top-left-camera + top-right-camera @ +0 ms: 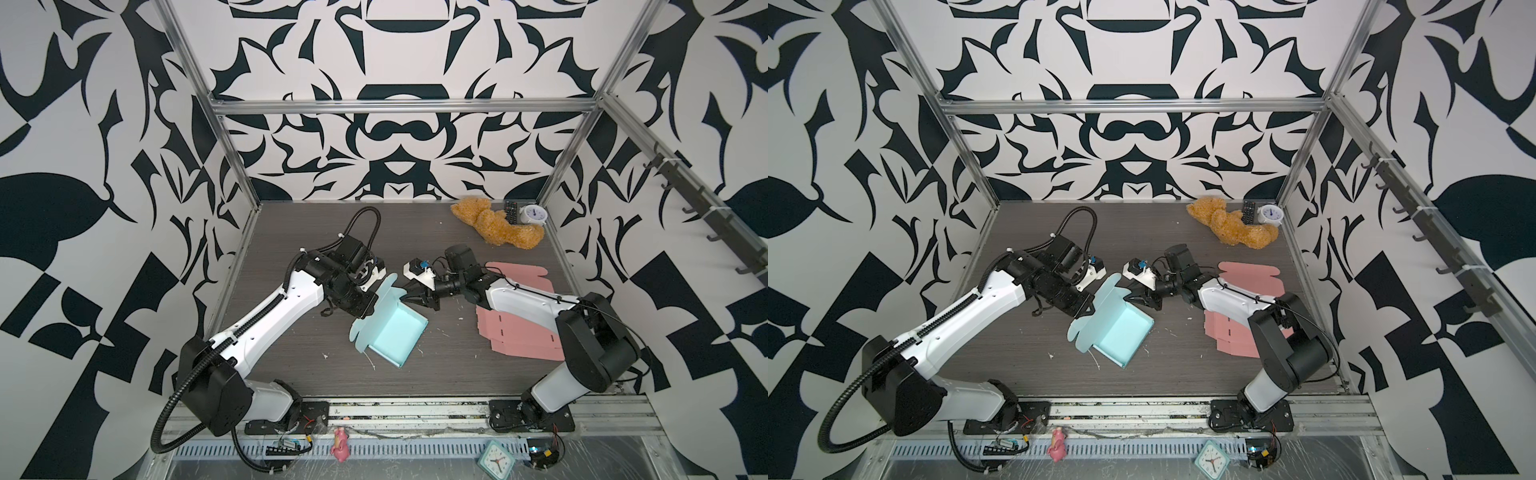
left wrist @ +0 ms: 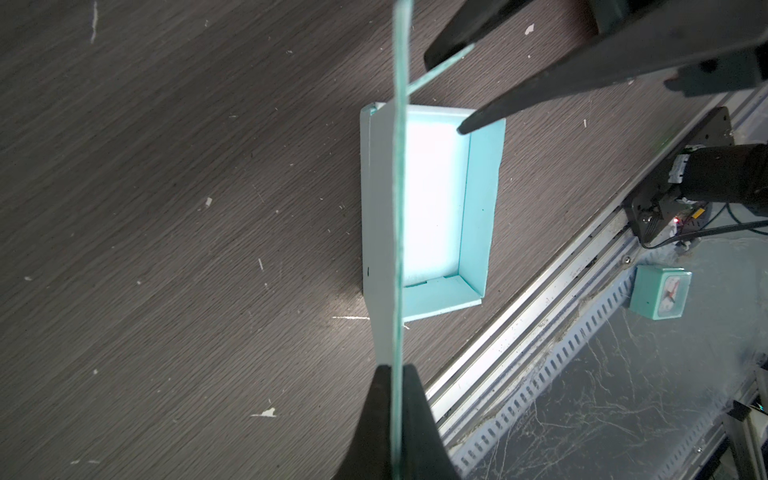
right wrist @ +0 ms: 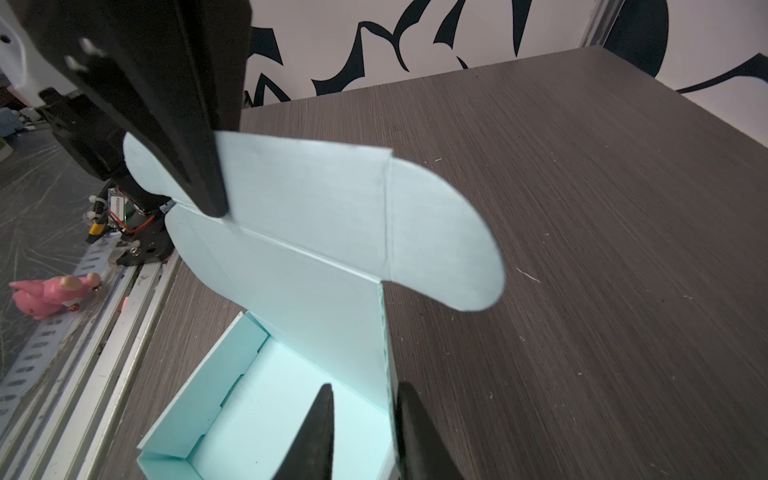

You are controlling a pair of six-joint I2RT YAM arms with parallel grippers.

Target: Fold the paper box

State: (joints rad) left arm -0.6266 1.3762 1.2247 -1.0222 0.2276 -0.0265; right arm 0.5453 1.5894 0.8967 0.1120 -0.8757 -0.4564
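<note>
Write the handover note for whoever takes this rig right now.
Left gripper: shut on the lid, which stands raised.
Right gripper: jaws apart, straddling the lid's side edge.
Blue box: on the table, mid-front, walls up, open.
Done: tray formed. Left: fold in the rounded flaps, close and tuck the lid.
Pink blanks lie flat by the right arm.

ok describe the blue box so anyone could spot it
Start at the dark wooden table and look at its middle. The box is pale blue, half built with its lid standing up, unlike the flat pink sheet to its right.
</note>
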